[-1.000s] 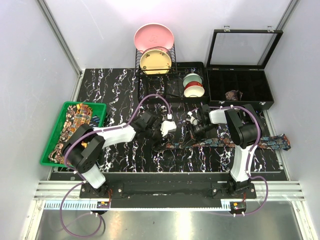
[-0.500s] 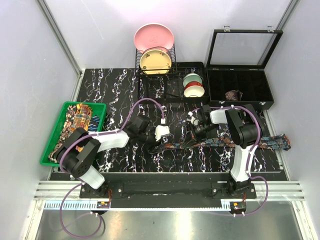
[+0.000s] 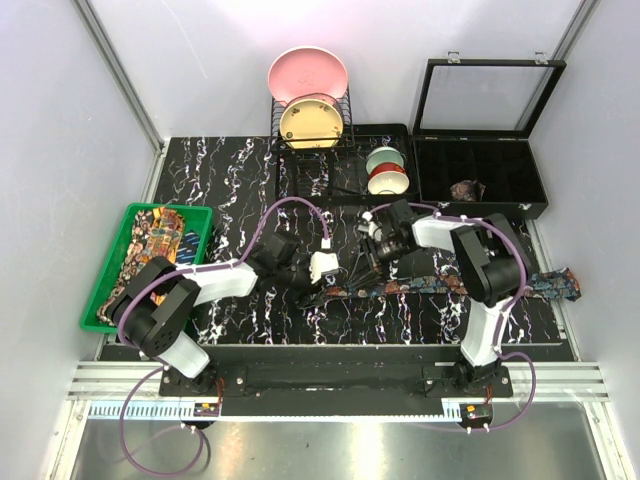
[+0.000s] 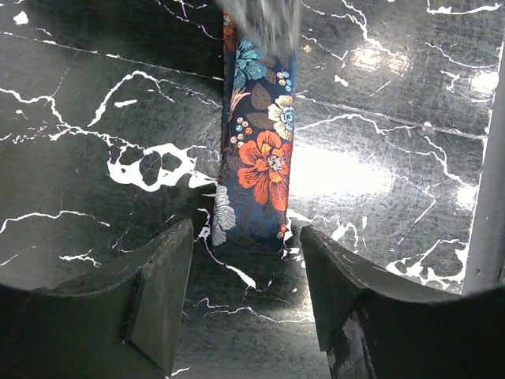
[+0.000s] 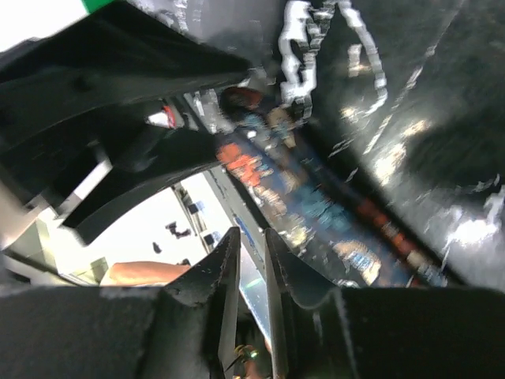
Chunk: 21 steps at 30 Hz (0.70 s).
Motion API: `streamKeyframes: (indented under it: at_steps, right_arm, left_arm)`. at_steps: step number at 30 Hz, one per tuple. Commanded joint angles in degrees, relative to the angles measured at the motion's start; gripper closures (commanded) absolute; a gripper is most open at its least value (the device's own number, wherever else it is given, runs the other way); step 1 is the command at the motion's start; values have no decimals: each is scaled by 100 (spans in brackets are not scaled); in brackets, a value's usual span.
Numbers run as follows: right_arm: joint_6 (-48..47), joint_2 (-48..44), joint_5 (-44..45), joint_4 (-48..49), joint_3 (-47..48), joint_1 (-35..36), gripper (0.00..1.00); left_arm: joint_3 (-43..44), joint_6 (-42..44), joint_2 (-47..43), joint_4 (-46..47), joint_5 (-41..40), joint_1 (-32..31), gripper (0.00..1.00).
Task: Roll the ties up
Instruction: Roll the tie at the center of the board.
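A dark blue tie (image 3: 430, 284) with red-orange flowers lies flat along the front of the black marble table, its wide end at the right edge. My left gripper (image 3: 309, 291) is open at the tie's narrow left end. In the left wrist view that tie end (image 4: 256, 158) lies just ahead of the open gripper (image 4: 246, 292), between the finger lines and apart from them. My right gripper (image 3: 355, 272) hovers over the tie a little to the right. In the right wrist view its fingers (image 5: 229, 272) are almost together with nothing between them, and the tie (image 5: 316, 197) is blurred beyond.
A green basket (image 3: 100, 290) at the left holds several yellow-orange ties (image 3: 150, 240). A black compartment box (image 3: 500, 205) with its lid up at the back right holds a rolled brownish coil (image 3: 466, 189). A dish rack (image 3: 310, 135) with plates and bowls (image 3: 386, 170) stands at the back.
My left gripper has moved down and left to the tie's narrow end. My right gripper has moved left along the tie toward the left gripper.
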Motion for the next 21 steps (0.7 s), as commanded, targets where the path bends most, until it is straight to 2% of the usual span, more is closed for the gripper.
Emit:
streamKeyframes:
  at_steps: [1,3,6,7,9,10,16,19,21]
  right_arm:
    - [106,564,245,231,136,98,76]
    - [114,776,404,258,241,89,78]
    - [79,1093,659,267,408,98,80]
    - [97,1189,677,249,443,98,80]
    - [123,1252,703,240,470,107,80]
    - [132,1269,730,258,470,116,80]
    - [246,1305,712,337,444,133,81]
    - [290,1261,686,389,409,142,81]
    - [317,1252,651,390,400,142,81]
  left_arm:
    - [164,35,-121,316,83,-54,40]
    - [182,79,-86,272,135,-54,43]
    - [278,61,-85,193,197,-63,58]
    - [305,53,-112,106,215,-63,66]
    - [401,-122,-191,35,302,-63,73]
    - [515,-202,-191,-52,364,-63,80]
    - [1051,-641,36,-106,400,-457,83]
    - [1350,-879,300,43,259,-581,77]
    - [1649,-958,669,44,75,-608,76]
